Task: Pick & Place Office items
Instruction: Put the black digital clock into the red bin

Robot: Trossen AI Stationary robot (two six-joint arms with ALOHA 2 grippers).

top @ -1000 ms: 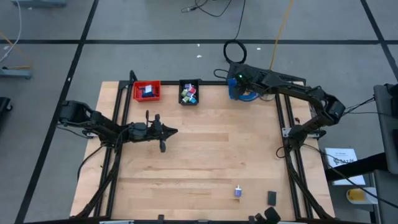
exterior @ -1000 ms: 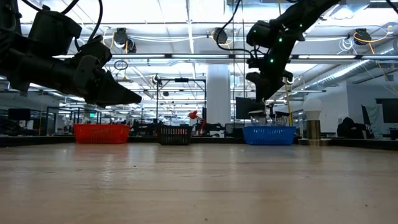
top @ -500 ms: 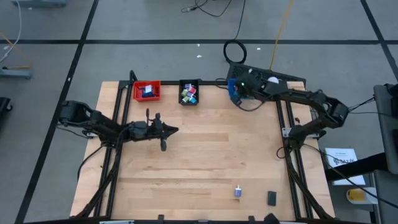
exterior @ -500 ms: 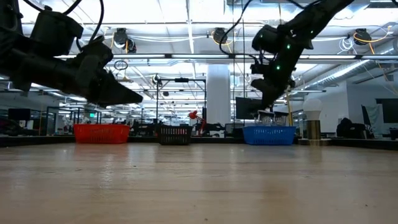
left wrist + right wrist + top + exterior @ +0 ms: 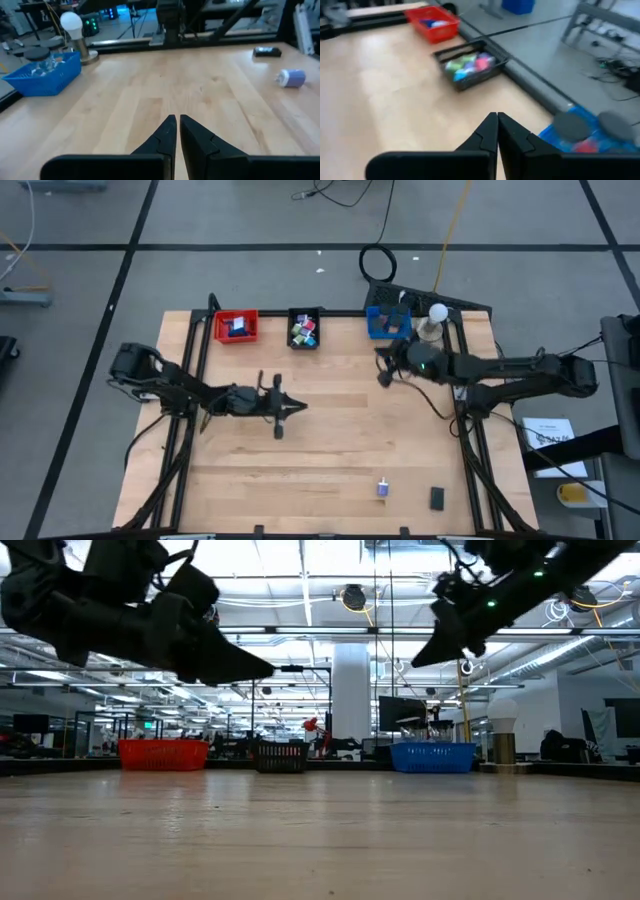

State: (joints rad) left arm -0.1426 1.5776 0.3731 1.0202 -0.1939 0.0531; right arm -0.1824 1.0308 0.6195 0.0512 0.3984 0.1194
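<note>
Two office items lie near the table's front right: a small purple cylinder (image 5: 383,488) (image 5: 291,78) and a flat black piece (image 5: 437,498) (image 5: 267,51). More items fill the red tray (image 5: 236,326), the black tray (image 5: 304,328) (image 5: 470,65) and the blue tray (image 5: 388,323) (image 5: 590,132) along the far edge. My left gripper (image 5: 298,405) (image 5: 176,120) hovers shut and empty over the table's left middle. My right gripper (image 5: 383,372) (image 5: 496,117) hangs shut and empty just in front of the blue tray.
A white ball-shaped lamp (image 5: 437,315) (image 5: 71,22) stands right of the blue tray at the far right corner. Bare wood (image 5: 340,440) spreads between the two grippers and the front items. Black frame rails (image 5: 465,420) run along both sides.
My right gripper has pulled back from above the blue tray toward the table's near edge and tipped up from pointing down to nearly level. My left gripper has moved toward the table's right edge, staying shut.
</note>
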